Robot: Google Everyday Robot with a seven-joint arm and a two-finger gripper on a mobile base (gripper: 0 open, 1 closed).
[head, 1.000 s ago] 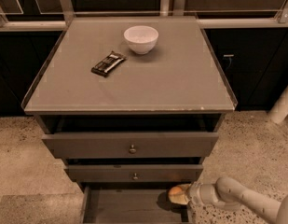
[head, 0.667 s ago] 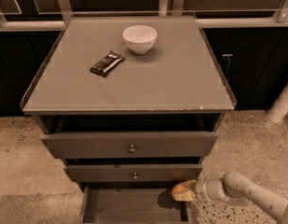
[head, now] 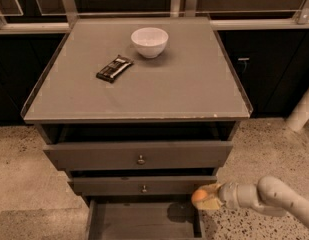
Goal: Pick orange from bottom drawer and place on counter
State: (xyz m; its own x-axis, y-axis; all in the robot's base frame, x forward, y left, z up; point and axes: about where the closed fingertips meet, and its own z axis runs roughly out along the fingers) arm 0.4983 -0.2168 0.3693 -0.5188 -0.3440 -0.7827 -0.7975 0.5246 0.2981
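Observation:
The orange (head: 198,197) is small and round, held in my gripper (head: 205,199) at the lower right. The gripper is shut on it just above the right wall of the bottom drawer (head: 139,221), which is pulled open with a plain flat floor. My pale arm (head: 274,199) comes in from the right edge. The counter (head: 159,89) is the flat grey cabinet top above the drawers, well above the gripper.
A white bowl (head: 149,41) and a dark snack bar (head: 114,68) lie at the back of the counter. Two wider drawers with round knobs (head: 140,160) stand slightly open above the bottom one. Speckled floor lies on both sides; a white post (head: 301,111) stands at right.
My gripper has lifted clearly and shifted right with the orange, from over the drawer's right side to above its right wall. The counter items have not moved.

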